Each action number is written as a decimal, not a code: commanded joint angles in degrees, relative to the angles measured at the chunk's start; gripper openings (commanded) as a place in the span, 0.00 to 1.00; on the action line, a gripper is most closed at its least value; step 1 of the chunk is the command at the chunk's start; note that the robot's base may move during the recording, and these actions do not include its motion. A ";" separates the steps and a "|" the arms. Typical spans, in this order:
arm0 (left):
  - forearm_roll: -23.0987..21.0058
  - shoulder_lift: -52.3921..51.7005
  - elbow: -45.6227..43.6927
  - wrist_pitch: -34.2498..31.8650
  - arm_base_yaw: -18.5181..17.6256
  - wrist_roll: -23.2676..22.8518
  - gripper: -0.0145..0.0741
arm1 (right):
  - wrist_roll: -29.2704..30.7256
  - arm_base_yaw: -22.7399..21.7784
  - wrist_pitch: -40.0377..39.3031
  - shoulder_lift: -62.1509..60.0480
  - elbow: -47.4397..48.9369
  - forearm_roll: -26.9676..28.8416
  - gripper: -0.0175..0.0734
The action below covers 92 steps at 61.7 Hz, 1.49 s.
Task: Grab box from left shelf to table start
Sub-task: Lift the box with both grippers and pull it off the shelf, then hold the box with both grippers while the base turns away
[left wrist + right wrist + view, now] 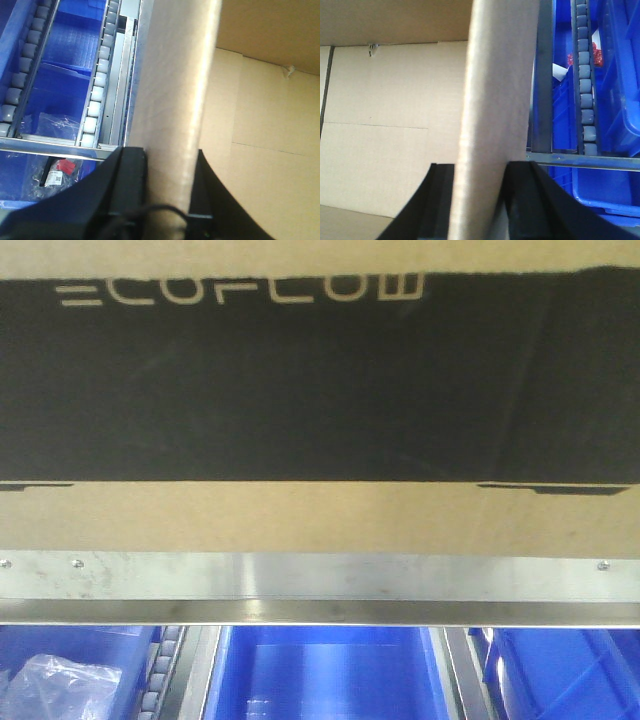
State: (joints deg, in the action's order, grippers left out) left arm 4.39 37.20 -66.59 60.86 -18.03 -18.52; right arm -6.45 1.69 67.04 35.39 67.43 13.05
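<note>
The left gripper [165, 205] is closed tight across one side wall of the large brown corrugated cardboard box [175, 100], inside and out, and the right gripper [477, 205] pinches the opposite wall likewise. In the front view the box fills the upper frame, its lower edge meeting the brushed-steel shelf rail [320, 580]. Roller tracks [97, 85] run just beside each gripped wall, with blue plastic bins [320, 680] below.

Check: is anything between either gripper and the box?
Nothing visible. The left gripper and right gripper each straddle a wall of the box, one finger on each side. The table is out of view.
</note>
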 commanded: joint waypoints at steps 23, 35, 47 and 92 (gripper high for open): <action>-0.86 -1.00 -2.63 -11.26 0.40 -3.66 0.07 | -0.07 -0.56 -4.80 0.31 1.61 -5.58 0.22; -0.86 -1.00 -2.63 -11.26 0.40 -3.66 0.07 | -0.07 -0.56 -4.80 0.31 1.61 -5.58 0.22; -0.86 -1.00 -2.63 -11.26 0.40 -3.66 0.07 | -0.07 -0.56 -4.80 0.31 1.61 -5.58 0.22; -0.86 -1.00 -2.63 -11.26 0.40 -3.66 0.07 | -0.07 -0.56 -4.38 0.31 1.61 -5.58 0.22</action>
State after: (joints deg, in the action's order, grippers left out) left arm 4.26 37.20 -66.59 60.86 -18.03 -18.39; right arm -6.45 1.69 67.43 35.26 67.43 12.92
